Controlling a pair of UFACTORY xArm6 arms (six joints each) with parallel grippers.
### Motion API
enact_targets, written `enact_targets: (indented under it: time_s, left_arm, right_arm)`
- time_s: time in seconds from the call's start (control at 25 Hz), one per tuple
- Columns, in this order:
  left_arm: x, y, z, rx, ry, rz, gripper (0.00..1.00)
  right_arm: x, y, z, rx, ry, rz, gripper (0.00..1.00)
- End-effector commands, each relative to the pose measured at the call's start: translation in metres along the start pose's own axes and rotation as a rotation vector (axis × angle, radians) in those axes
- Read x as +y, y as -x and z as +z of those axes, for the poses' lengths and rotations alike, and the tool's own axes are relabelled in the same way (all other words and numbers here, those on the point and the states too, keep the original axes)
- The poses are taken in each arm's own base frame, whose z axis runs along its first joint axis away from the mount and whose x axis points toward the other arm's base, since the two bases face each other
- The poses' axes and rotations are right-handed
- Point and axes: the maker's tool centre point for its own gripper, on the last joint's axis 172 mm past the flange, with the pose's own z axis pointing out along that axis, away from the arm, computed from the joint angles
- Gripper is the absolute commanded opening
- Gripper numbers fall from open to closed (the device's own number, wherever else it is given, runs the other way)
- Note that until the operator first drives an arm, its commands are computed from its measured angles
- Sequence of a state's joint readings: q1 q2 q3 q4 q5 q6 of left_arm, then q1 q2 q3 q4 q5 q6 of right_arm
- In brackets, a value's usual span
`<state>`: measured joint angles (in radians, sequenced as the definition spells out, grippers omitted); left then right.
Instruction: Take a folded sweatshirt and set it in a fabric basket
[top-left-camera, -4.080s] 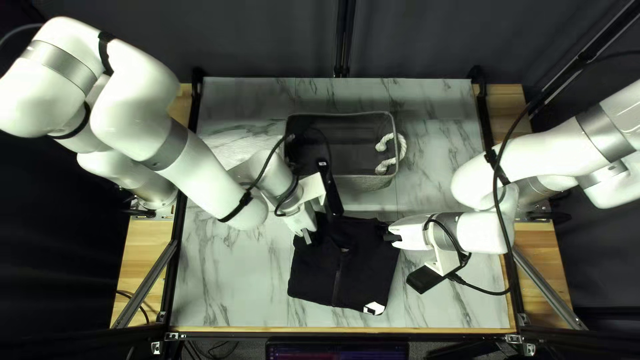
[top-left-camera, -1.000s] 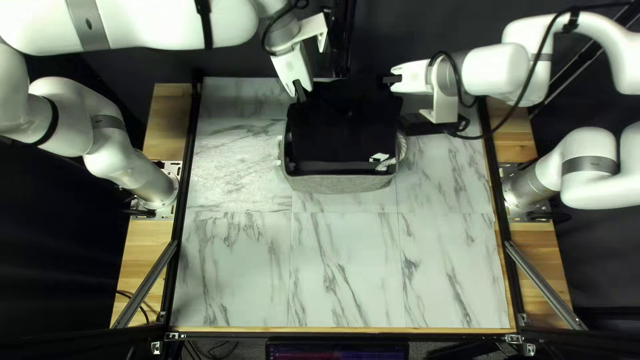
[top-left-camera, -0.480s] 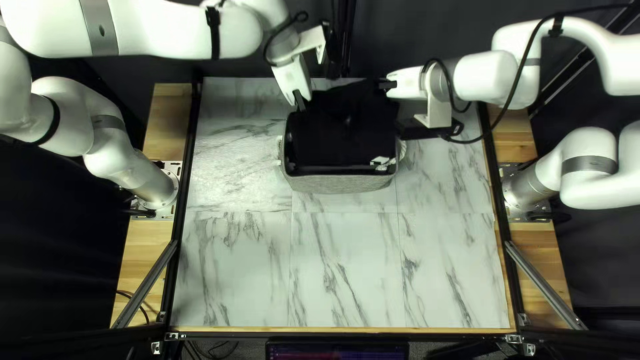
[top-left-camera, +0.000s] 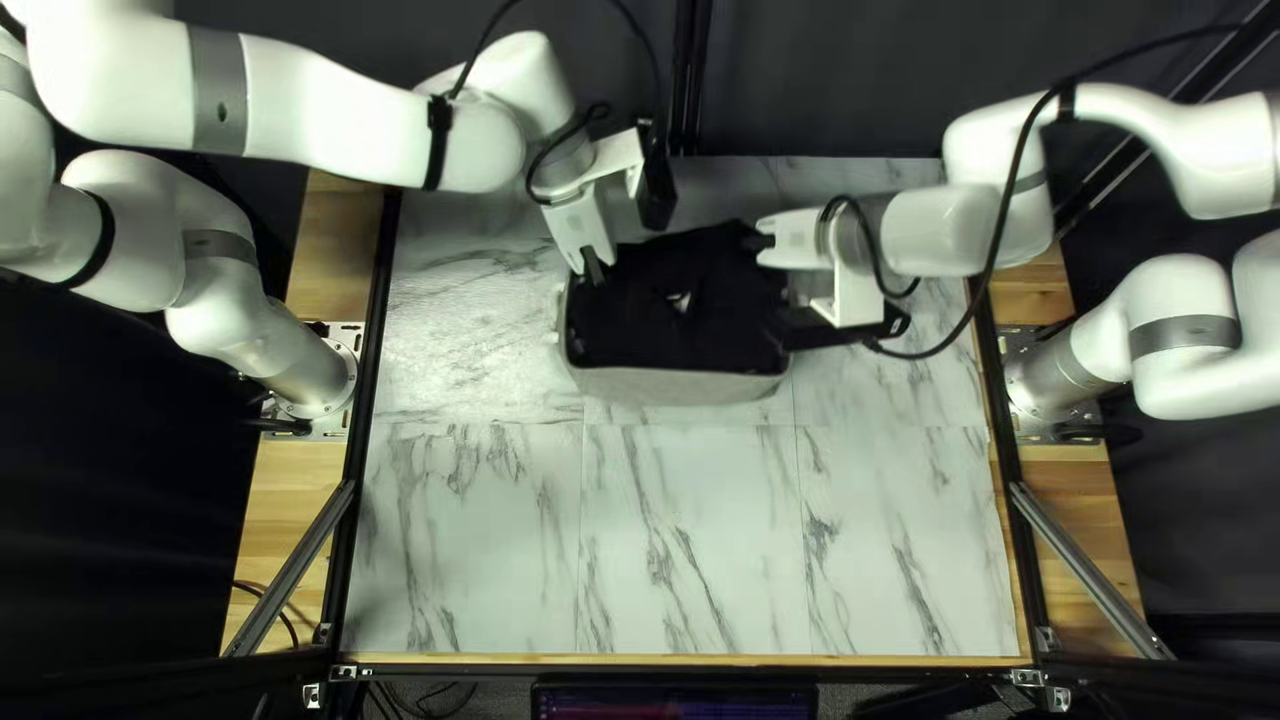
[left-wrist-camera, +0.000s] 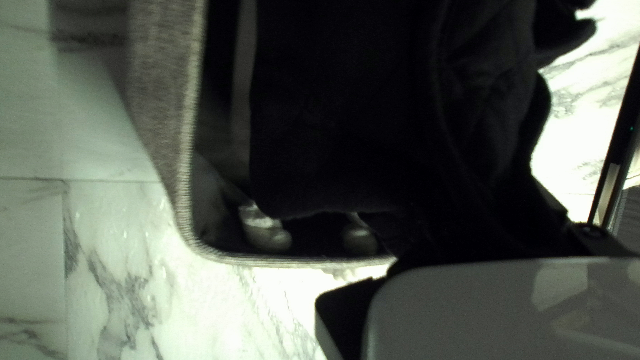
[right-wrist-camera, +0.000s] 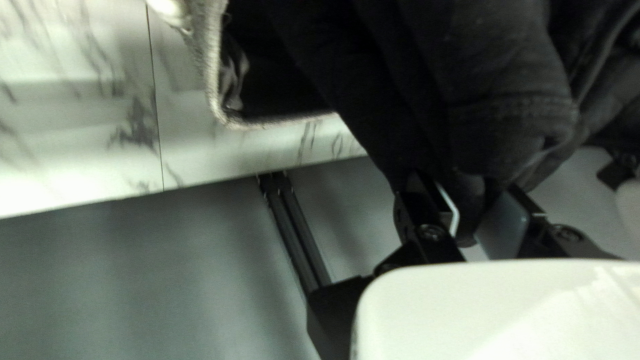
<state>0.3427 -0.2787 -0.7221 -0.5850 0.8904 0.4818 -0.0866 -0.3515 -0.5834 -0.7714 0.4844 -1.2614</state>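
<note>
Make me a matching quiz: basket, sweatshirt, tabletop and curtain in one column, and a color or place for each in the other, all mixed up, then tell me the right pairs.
1. basket
2. sweatshirt
3. tabletop
4. curtain

A. whitish with grey veins
B. behind the tabletop's far edge
C. grey fabric outside
D. black, spread across the basket's opening

Pairs: 1-C, 2-D, 3-A, 4-B

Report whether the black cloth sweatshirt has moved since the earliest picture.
Yes: the sweatshirt moved away from the white marbled tabletop's near edge, toward its far edge, and is now at least partly inside the grey fabric basket.
</note>
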Motion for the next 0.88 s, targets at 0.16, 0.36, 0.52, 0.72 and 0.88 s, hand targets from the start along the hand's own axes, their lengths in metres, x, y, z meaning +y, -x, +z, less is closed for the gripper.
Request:
enact_targets:
  time_s: [0.16,0.36,0.52,0.72,0.88]
  left_arm:
    - [-0.009,0.006,0.009,0.004,0.003,-0.013,0.00]
    - [-0.010,0.001,0.032,-0.011,0.005,-0.024,0.00]
    - [-0.009,0.003,0.052,-0.020,0.009,-0.036,0.00]
    - [-0.010,0.006,0.071,-0.029,0.014,-0.052,0.00]
    - [-0.017,0.008,0.077,-0.032,0.015,-0.065,0.00]
  right_arm:
    - [-0.003,-0.023,0.018,0.080,-0.012,-0.005,0.00]
    - [-0.004,-0.035,0.023,0.122,-0.022,-0.005,0.00]
    - [-0.010,-0.047,0.029,0.151,-0.033,-0.003,0.00]
    - [-0.017,-0.060,0.041,0.184,-0.041,0.001,0.00]
    - [-0.024,-0.066,0.054,0.205,-0.048,0.008,0.00]
